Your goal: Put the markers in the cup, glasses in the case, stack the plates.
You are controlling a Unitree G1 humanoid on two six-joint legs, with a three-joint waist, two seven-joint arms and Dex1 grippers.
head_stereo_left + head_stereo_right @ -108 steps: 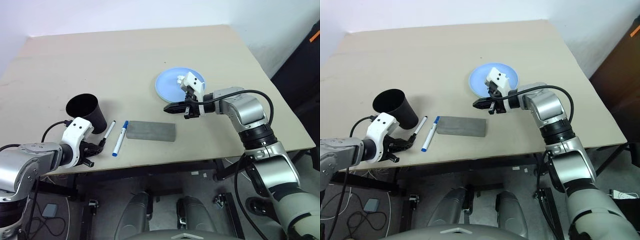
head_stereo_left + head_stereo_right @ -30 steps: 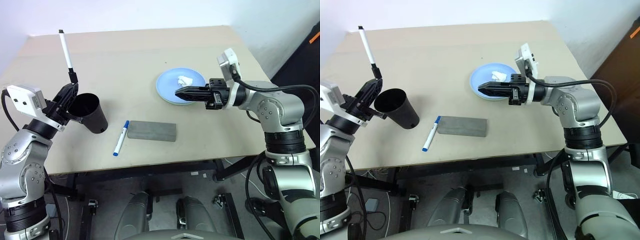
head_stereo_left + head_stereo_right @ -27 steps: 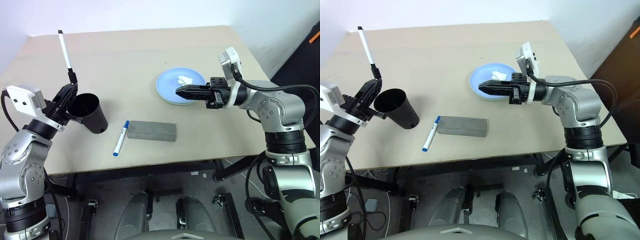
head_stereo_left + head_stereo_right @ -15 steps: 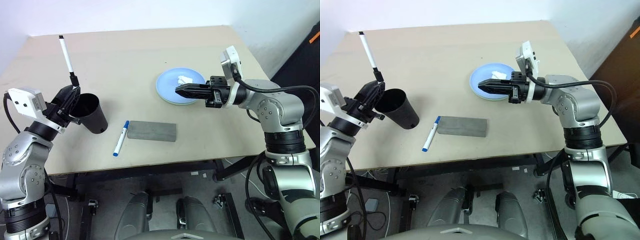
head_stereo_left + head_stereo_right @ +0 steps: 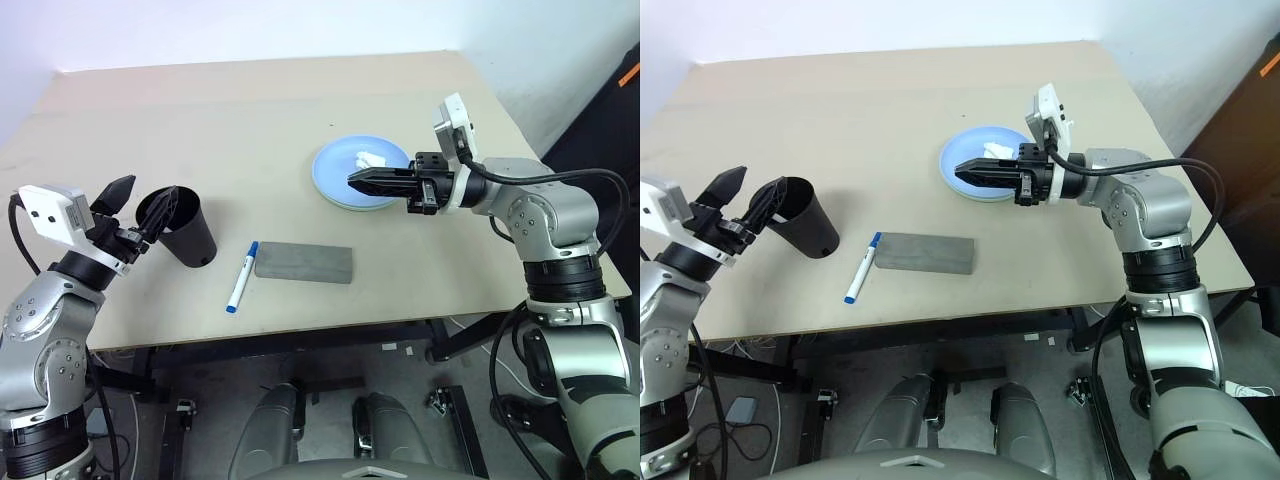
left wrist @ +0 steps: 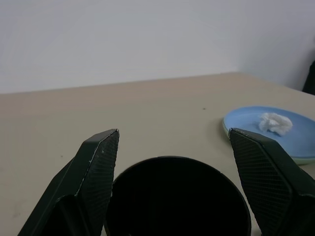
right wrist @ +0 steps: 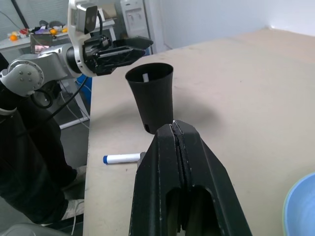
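Observation:
The black cup (image 5: pixel 190 232) stands at the table's left, upright beside my left gripper (image 5: pixel 146 194). That gripper is open, its fingers straddling the rim (image 6: pixel 177 162) with nothing between them. A white marker end (image 7: pixel 144 77) shows inside the cup. The blue-capped marker (image 5: pixel 240 277) lies flat between the cup and the shut grey case (image 5: pixel 303 263). My right gripper (image 5: pixel 353 178) is shut and empty, pointing left, level above the table in front of the light blue plate (image 5: pixel 335 170). The glasses are out of view.
A crumpled white tissue (image 5: pixel 370 159) lies on the blue plate. The table's front edge (image 5: pixel 330 325) runs just below the case and the marker. Bare tabletop stretches behind the cup and the plate.
My left gripper opened and let go of the black-capped marker, which stood upright above the cup and has dropped into it. The right arm has risen.

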